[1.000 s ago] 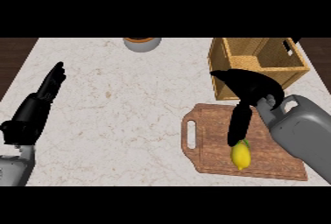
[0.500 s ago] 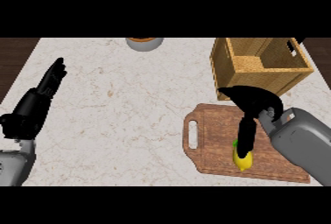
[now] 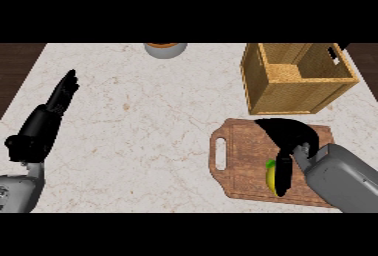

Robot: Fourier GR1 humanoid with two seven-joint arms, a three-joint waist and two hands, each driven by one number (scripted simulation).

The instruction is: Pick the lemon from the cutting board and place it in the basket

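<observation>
You are at the grasp itself. The right robot hand arches over the lemon, which lies on the cutting board toward the board's near edge, its length running toward you. The hand covers the lemon's right flank, so only a yellow-green strip shows on the left side. You cannot tell from this view whether the hand has clenched on the fruit or merely lies against it, because its black bulk hides the contact.

Make sure the lemon sits inside the hand, with contact on both long sides, before you raise anything. A smooth, rounded fruit will probably roll off if pressed from one side only. Lift straight up first, then carry it away from you to the basket. The basket stands on the bench just beyond the board's far edge. Go over its wall, not into it.

The left robot hand rests released at the left edge, well apart.
</observation>
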